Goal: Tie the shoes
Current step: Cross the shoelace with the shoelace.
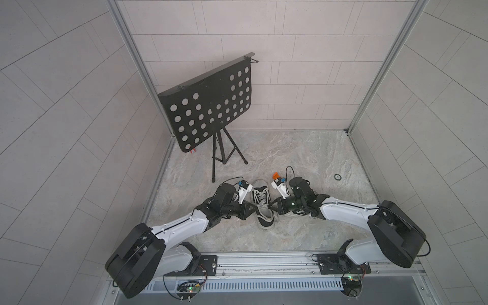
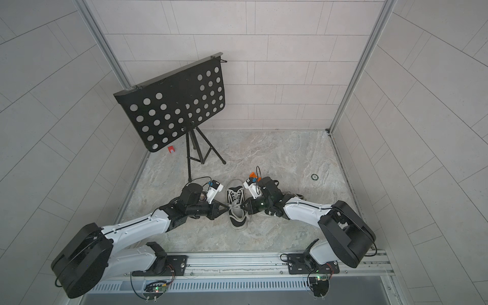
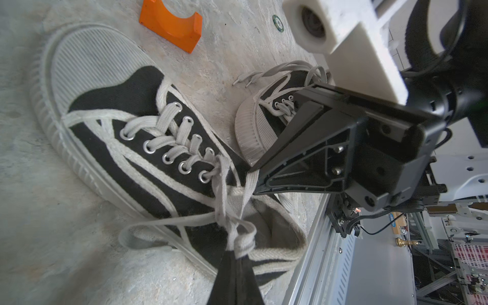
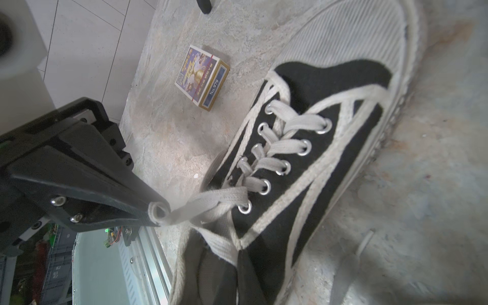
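One black canvas shoe (image 1: 262, 206) with an off-white sole lies toe away from me in the middle of the floor, between my two grippers in both top views. Its whitish laces (image 3: 227, 190) run out to both sides. My left gripper (image 3: 236, 254) is shut on a folded loop of lace (image 3: 244, 241) over the shoe's opening. From the other side my right gripper (image 4: 238, 252) is shut on the other lace strand (image 4: 224, 244). The second shoe (image 3: 266, 116) lies beside the first, mostly hidden under my right arm (image 1: 303, 203).
A black perforated music stand (image 1: 208, 105) on a tripod stands at the back left. An orange block (image 3: 171, 26) and a small card box (image 4: 202, 76) lie on the stone floor near the shoes. A metal rail (image 1: 264, 261) runs along the front edge.
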`<action>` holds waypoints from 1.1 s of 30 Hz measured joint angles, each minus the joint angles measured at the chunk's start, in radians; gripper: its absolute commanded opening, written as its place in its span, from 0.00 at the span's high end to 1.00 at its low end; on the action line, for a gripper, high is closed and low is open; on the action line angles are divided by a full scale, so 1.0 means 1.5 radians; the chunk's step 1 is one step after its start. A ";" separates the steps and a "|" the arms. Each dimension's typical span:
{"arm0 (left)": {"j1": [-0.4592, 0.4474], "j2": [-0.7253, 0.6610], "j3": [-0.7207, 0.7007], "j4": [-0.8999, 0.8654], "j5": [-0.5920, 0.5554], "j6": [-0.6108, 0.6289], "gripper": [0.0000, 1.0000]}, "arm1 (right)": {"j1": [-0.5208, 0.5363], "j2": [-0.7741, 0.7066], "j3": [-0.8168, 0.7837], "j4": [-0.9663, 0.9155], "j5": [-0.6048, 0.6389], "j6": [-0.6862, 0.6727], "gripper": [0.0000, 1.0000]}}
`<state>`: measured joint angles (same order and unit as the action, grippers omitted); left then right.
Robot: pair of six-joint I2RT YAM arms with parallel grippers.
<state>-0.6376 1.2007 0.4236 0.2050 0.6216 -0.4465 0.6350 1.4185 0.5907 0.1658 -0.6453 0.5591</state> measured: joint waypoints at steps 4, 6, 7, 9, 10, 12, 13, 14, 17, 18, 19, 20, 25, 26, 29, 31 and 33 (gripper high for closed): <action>-0.001 0.001 0.000 0.000 -0.005 -0.004 0.95 | 0.000 0.000 0.007 0.004 0.002 0.008 1.00; -0.001 0.001 0.000 0.000 -0.009 -0.005 0.90 | 0.000 0.000 0.008 0.007 0.002 0.013 1.00; -0.002 -0.001 0.000 0.000 -0.013 -0.007 0.84 | 0.000 0.000 0.008 0.007 0.002 0.015 1.00; -0.003 -0.008 0.000 -0.002 -0.020 -0.010 0.76 | 0.000 0.001 0.008 0.007 0.002 0.017 1.00; -0.003 -0.018 -0.001 -0.006 -0.028 -0.013 0.68 | 0.000 0.002 0.008 0.009 0.002 0.018 1.00; -0.003 -0.046 -0.001 -0.016 -0.046 -0.018 0.52 | 0.000 0.004 0.008 0.012 0.002 0.018 1.00; -0.003 -0.065 -0.002 -0.025 -0.058 -0.022 0.45 | 0.000 0.006 0.008 0.012 0.002 0.018 1.00; -0.003 -0.086 -0.002 -0.033 -0.071 -0.026 0.38 | 0.000 0.009 0.008 0.012 0.002 0.017 1.00; -0.002 -0.145 -0.002 -0.060 -0.110 -0.037 0.27 | 0.000 0.013 0.008 0.012 0.002 0.017 1.00; 0.001 -0.162 -0.001 -0.069 -0.124 -0.041 0.26 | 0.000 0.014 0.008 0.012 0.002 0.017 1.00; 0.005 -0.176 -0.001 -0.077 -0.138 -0.046 0.27 | 0.000 0.015 0.009 0.012 0.002 0.017 1.00; 0.012 -0.185 -0.001 -0.083 -0.148 -0.052 0.28 | 0.000 0.015 0.009 0.012 0.003 0.017 1.00; 0.054 -0.146 0.009 -0.103 -0.173 -0.072 0.52 | 0.000 0.015 0.009 0.014 0.003 0.017 1.00; 0.061 -0.120 0.016 -0.105 -0.170 -0.071 0.58 | 0.000 0.015 0.009 0.015 0.003 0.017 1.00; 0.067 -0.035 0.041 -0.102 -0.144 -0.070 0.69 | 0.000 0.015 0.009 0.014 0.003 0.017 1.00; 0.067 0.023 0.061 -0.097 -0.118 -0.065 0.73 | 0.000 0.015 0.009 0.014 0.003 0.017 1.00; 0.067 0.072 0.080 -0.087 -0.092 -0.060 0.75 | 0.000 0.015 0.009 0.014 0.003 0.017 1.00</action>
<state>-0.5369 1.3094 0.5430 0.0742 0.4839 -0.5362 0.6350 1.4410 0.6037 0.1871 -0.6411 0.5842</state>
